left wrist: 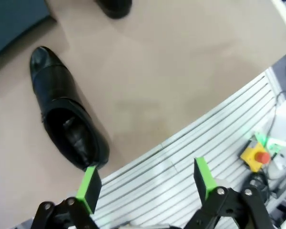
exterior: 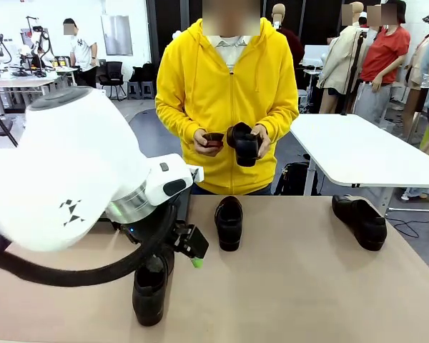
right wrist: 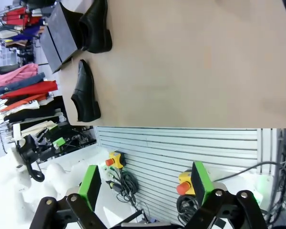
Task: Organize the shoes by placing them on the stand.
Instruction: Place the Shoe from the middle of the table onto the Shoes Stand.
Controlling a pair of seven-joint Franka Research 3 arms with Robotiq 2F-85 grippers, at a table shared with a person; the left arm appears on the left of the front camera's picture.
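Left wrist view: L claw spread apart, shoe just beyond one side, heel nearest.

- tan tabletop in the foreground, matt and evenly lit.
- white table behind it at the right, standing on a grey floor.
- black chairs and a cluttered workbench at far left, before a white wall.
- hanging clothes in a row, right wrist view.

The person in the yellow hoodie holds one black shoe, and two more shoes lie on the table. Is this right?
No. The front view shows three more shoes on the table, not two: the middle shoe, the right shoe and the near left shoe. The person in the yellow hoodie does hold one black shoe.
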